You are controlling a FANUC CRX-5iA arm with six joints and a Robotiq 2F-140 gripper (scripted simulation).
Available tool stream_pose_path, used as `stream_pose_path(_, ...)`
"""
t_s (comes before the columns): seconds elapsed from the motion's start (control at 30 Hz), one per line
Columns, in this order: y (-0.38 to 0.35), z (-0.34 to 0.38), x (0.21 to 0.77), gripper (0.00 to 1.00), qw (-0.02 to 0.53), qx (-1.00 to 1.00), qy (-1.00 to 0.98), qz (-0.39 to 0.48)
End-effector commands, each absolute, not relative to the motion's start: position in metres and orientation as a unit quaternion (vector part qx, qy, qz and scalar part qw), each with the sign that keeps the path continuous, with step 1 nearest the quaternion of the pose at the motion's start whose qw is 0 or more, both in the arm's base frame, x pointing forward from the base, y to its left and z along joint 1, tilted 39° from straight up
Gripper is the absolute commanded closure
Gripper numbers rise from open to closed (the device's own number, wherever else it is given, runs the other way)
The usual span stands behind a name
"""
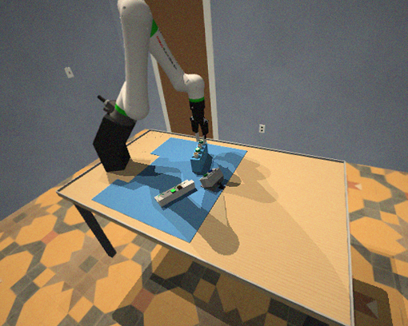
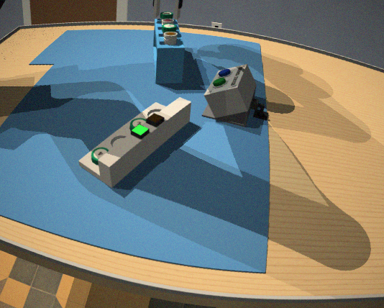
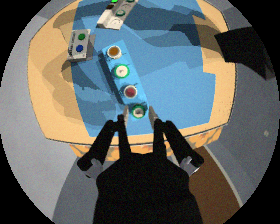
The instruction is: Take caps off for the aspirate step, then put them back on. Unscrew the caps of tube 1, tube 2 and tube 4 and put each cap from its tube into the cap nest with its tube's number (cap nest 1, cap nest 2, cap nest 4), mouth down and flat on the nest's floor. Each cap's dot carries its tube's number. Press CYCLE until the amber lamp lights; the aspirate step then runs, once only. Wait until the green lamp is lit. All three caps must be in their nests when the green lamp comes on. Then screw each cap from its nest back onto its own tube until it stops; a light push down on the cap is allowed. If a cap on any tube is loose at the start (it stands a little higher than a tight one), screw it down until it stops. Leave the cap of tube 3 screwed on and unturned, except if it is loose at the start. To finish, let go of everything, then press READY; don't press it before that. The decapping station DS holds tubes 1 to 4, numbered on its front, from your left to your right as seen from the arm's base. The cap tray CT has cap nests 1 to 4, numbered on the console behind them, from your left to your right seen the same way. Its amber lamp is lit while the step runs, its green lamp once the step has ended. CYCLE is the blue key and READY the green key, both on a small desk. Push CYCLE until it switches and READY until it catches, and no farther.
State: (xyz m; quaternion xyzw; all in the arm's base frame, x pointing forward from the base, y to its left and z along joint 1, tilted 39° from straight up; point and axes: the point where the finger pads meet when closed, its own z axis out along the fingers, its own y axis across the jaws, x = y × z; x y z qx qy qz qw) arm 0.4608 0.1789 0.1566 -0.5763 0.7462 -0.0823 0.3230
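The blue decapping station (image 1: 200, 164) (image 2: 169, 65) (image 3: 125, 80) holds a row of tubes. My gripper (image 1: 201, 141) (image 3: 138, 110) is open and straddles the green cap (image 2: 166, 15) (image 3: 136, 111) on the tube at the far end, close to it on both sides. The second tube (image 2: 167, 21) (image 3: 129, 91) shows a red top and the nearest tube (image 2: 170, 36) (image 3: 114, 51) a tan one, both without green caps. The third tube has a green cap (image 2: 169, 27) (image 3: 121, 70). On the cap tray (image 1: 175, 194) (image 2: 144, 151) (image 3: 113, 12), two green caps (image 2: 98, 155) (image 2: 138, 123) sit in nests. The green lamp (image 2: 140, 131) (image 1: 173, 190) is lit and the amber lamp (image 2: 155, 119) is dark.
The small grey desk (image 1: 212, 178) (image 2: 230, 97) (image 3: 80, 43) stands right of the station with the blue key (image 2: 224, 72) and green key (image 2: 218, 82). Everything stands on a blue mat (image 2: 198, 201) on the wooden table (image 1: 292, 213). The arm's black base (image 1: 111, 145) is at the table's back left.
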Motion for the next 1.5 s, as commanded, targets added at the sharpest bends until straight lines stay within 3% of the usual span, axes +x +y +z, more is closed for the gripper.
stream_pose_path(0.0, 0.1788, 0.1567, 0.4609, 0.65, 0.324, -0.575, 0.747, -0.085)
stream_pose_path(0.27, 0.1788, 0.1567, 0.4609, 0.65, 0.324, -0.575, 0.747, -0.085)
stream_pose_path(1.0, 0.1785, 0.1575, 0.4603, 0.65, 0.265, -0.82, 0.464, -0.204)
stream_pose_path(1.33, 0.1786, 0.1575, 0.4603, 0.65, 0.253, -0.846, 0.415, -0.219)
stream_pose_path(1.37, 0.1786, 0.1575, 0.4603, 1.0, 0.253, -0.846, 0.415, -0.219)
stream_pose_path(1.47, 0.1786, 0.1575, 0.4603, 1.0, 0.253, -0.846, 0.415, -0.219)
